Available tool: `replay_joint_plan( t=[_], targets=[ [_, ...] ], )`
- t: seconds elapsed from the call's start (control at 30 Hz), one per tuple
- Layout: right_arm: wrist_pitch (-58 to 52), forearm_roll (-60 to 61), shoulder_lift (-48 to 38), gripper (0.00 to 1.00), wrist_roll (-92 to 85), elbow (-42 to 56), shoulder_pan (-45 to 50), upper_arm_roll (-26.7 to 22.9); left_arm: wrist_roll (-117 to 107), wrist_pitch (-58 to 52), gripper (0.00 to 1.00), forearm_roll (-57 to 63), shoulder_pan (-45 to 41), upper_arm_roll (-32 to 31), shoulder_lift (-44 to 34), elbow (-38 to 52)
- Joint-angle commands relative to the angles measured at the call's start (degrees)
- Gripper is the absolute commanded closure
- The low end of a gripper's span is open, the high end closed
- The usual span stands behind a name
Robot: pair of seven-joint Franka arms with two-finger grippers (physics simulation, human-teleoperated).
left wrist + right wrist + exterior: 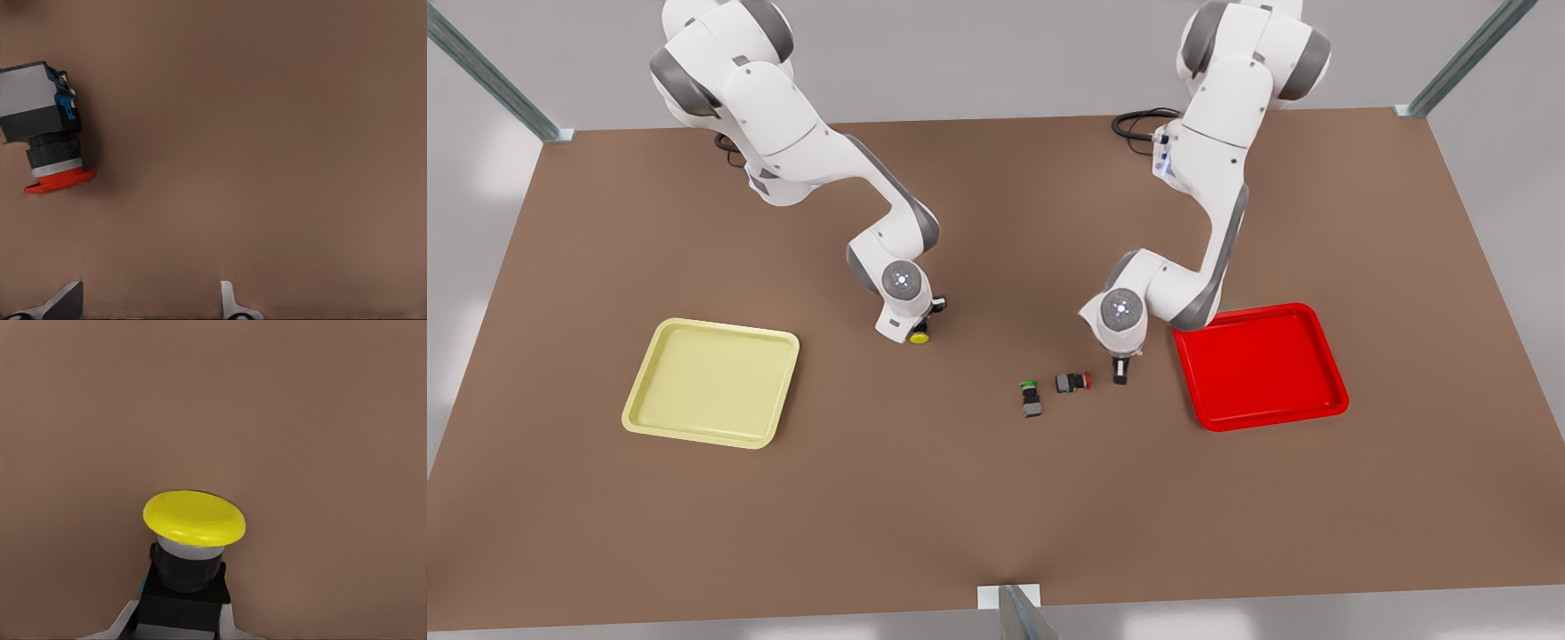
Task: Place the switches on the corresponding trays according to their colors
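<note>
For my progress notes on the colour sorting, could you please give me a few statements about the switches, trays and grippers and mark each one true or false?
1. The right gripper holds the yellow-capped switch. True.
2. The red-capped switch already lies in the red tray. False: it lies on the table, between the green-capped switch and the left gripper.
3. The left gripper is shut on the red-capped switch. False: its fingers are open, beside the switch.
4. The pale yellow tray holds no switch. True.
5. The green-capped switch lies on the table. True.
</note>
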Motion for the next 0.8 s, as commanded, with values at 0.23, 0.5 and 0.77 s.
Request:
replay_joint_plan(
  t=[0.23, 0.5, 0.77],
  targets=[
    [-3.4, -0.8, -7.3, 0.49, -0.2, -0.1, -7.0, -0.1, -0.6, 2.1, 0.00, 0.3, 2.6, 0.0, 1.4, 0.1],
    [-8.2, -15.7, -6.0, 0.49, -34.6, 5.2, -38.4, -0.1, -0.4, 3.7, 0.00, 2.7, 4.0, 0.0, 4.9, 3.5],
    [-8.9, -15.6, -6.0, 0.00, -38.3, 4.5, -38.7, 0.1, -0.9, 4.4, 0.01, 2.3, 2.0, -0.1, 7.5, 5.3]
  ],
)
